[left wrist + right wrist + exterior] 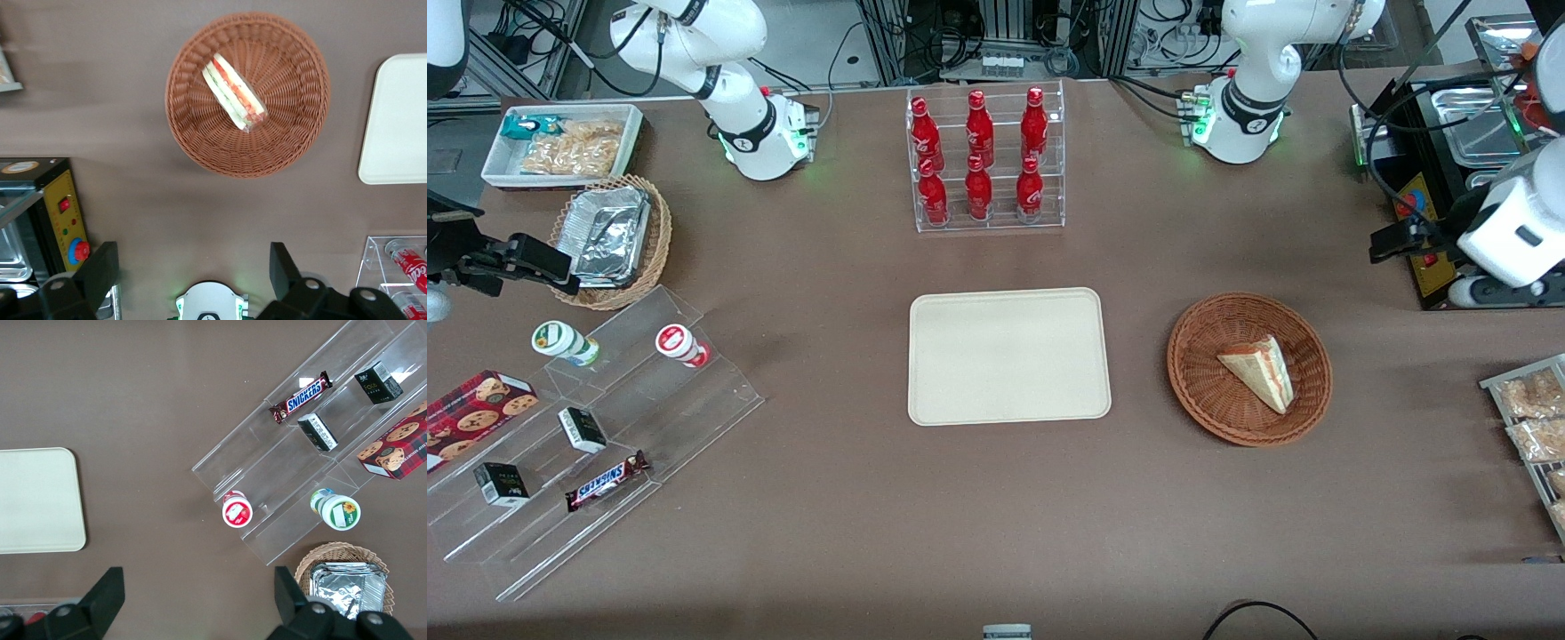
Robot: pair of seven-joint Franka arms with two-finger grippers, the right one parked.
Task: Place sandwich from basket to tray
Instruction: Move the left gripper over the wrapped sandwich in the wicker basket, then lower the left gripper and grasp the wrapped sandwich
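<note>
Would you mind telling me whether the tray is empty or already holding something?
Empty: the tray shows only bare surface, the sandwich lies in the basket, and the open gripper hovers above.

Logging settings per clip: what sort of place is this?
Likely a lab mock-up of a snack counter: racked red bottles, tiered snacks, a sandwich in a basket, a tray. The gripper, open, hovers high above the table.

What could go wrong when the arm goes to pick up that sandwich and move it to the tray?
The gripper hangs open, high above the table, away from the basket. The sandwich lies tilted against the sloped weave, so fingers could snag the wicker or drag the basket. Soft bread may squash or slip before reaching the tray.
</note>
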